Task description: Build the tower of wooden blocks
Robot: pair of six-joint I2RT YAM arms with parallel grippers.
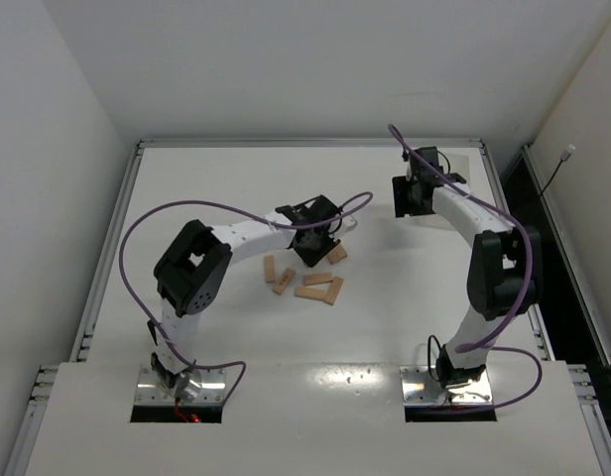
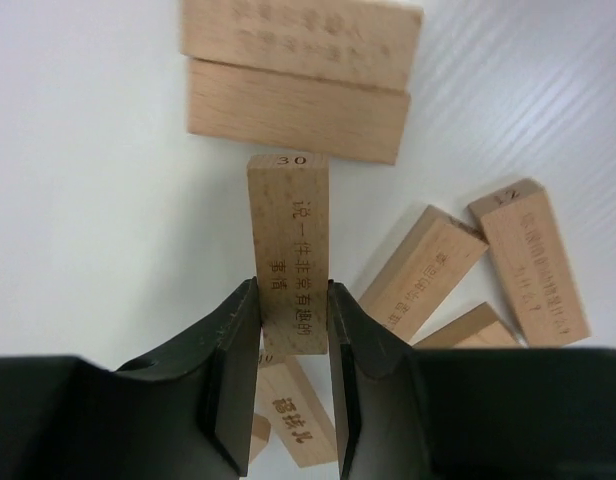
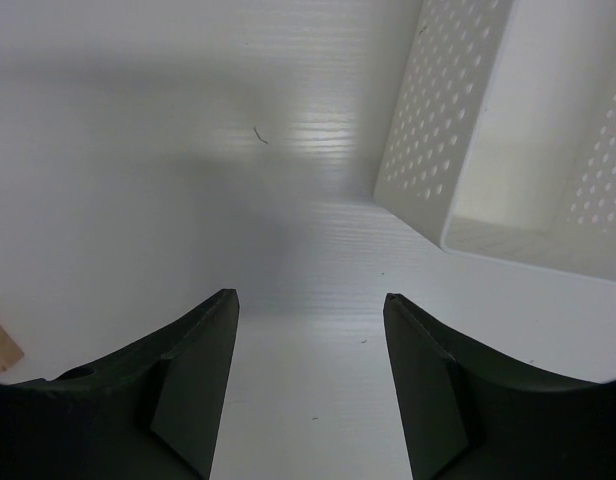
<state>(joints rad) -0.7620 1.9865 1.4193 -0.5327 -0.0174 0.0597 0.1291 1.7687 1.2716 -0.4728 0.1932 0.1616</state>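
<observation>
The left gripper (image 1: pixel 313 241), reaching over the middle of the white table (image 1: pixel 226 337), has its 2 black fingers (image 2: pixel 233 360) clamped on the long sides of a tan wood block (image 2: pixel 288 235). The block's end face is stamped "30" and its broad face carries a line of printed characters. It juts forward past the fingertips, its far end just short of a pair of blocks (image 2: pixel 298 115) lying long side to long side across the top of the left wrist view. Whether one of that pair rests on the other cannot be told.

To the right of the held block, 3 slanted blocks (image 2: pixel 423 270) lie at angles on the table. Another printed block (image 2: pixel 300 425) shows beneath the fingers. Seen from overhead, the loose blocks (image 1: pixel 317 279) lie flat and scattered on the near side of the left gripper.

The right gripper (image 1: pixel 417 190) hangs well apart at the far right of the table. Its jaws are spread wide with only bare tabletop between them, and a white perforated tray (image 3: pixel 428 130) sits beside it. A sliver of tan wood (image 3: pixel 0 352) shows at the left edge of the right wrist view.
</observation>
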